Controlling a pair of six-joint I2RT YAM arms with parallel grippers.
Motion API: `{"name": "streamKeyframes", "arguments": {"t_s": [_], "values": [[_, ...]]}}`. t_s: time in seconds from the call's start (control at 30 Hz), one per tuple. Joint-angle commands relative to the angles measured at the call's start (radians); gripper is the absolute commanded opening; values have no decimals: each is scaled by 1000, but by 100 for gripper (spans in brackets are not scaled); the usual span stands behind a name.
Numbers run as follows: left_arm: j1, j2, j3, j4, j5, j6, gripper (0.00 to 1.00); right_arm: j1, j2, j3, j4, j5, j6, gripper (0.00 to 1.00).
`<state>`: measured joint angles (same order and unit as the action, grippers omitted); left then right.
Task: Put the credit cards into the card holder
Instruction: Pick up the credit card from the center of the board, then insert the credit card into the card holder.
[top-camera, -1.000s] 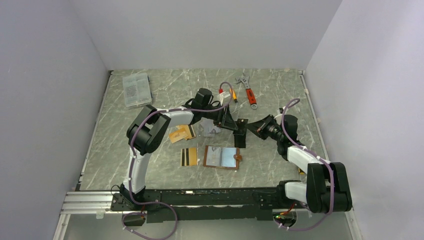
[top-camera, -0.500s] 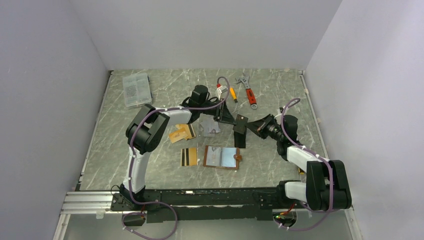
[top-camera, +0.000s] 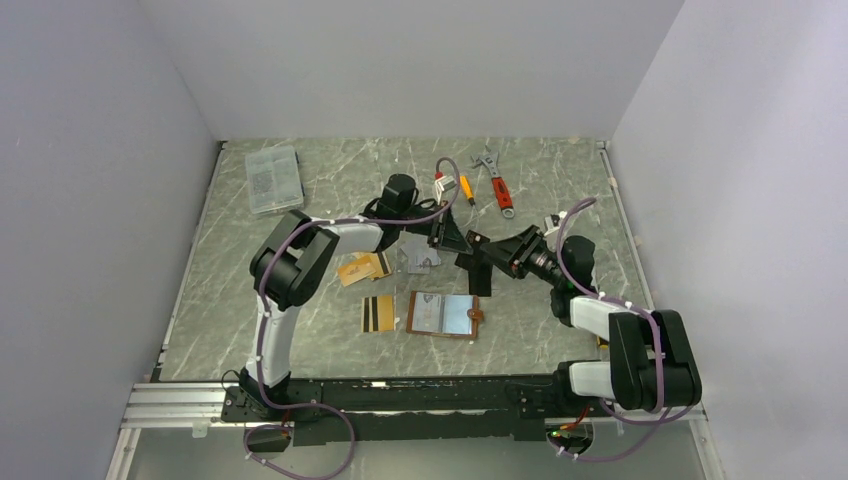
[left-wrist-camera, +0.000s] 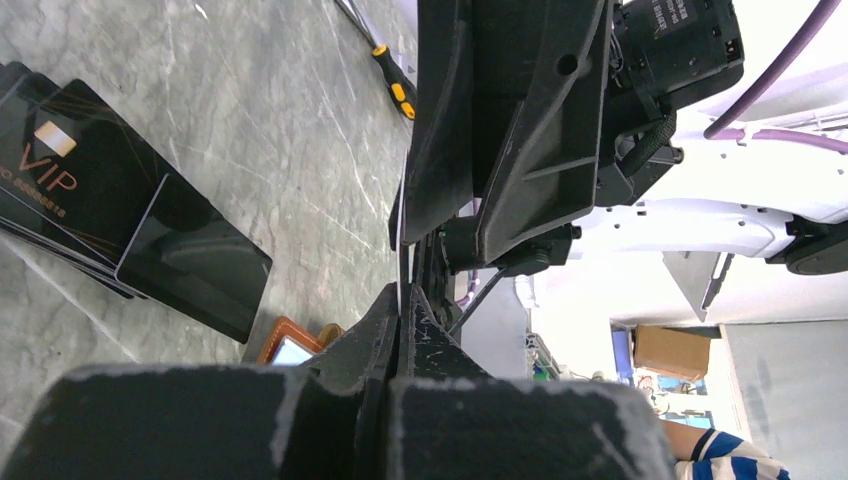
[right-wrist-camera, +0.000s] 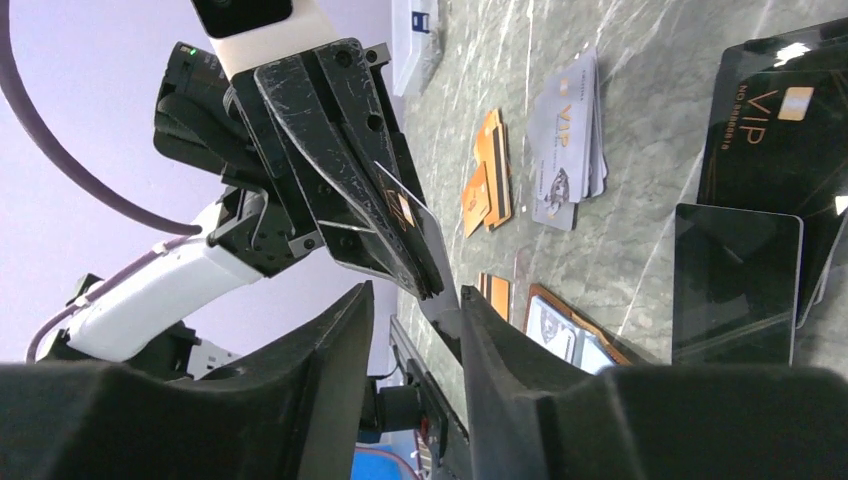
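Handover, I judge, centre frame: left gripper pinches a credit card; my right gripper (partly open) should next close on it.

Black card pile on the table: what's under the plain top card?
Black VIP cards fan out beneath the plain card; how many lie under it is covered.

My left wrist camera reads "VIP" in gold on a black card. My right wrist camera shows "VIP" on the silver-grey cards too. The smaller print on the grey cards is unreadable.
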<state>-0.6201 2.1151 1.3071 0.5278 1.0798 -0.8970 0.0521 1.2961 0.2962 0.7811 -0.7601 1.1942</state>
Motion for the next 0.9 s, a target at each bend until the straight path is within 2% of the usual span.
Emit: {"name": "streamKeyframes", "arguments": {"t_s": [0.0,0.23,0.4,0.53,0.67,0.8,0.83,0.87], "values": [[8,-91,-29,61,30,-8,0,3,-31,15,40,-37,-36,42],[3,-139,-53,131,50,-70,0,9,-31,46,21,-40,-42,42],[-4,-173,-69,124,49,-68,0,25,-63,67,-1,-30,-46,41],[-13,-186,-80,121,48,-66,0,38,-89,95,1,-33,-25,37],[-18,-196,-78,125,48,-71,0,58,-96,111,1,-30,-3,28],[-25,-210,-82,121,49,-68,0,74,-91,121,10,-28,19,4],[-25,-216,-84,116,49,-64,0,74,-93,123,2,-28,17,0],[-25,-223,-85,107,49,-57,0,74,-100,127,-14,-24,11,0]]}}
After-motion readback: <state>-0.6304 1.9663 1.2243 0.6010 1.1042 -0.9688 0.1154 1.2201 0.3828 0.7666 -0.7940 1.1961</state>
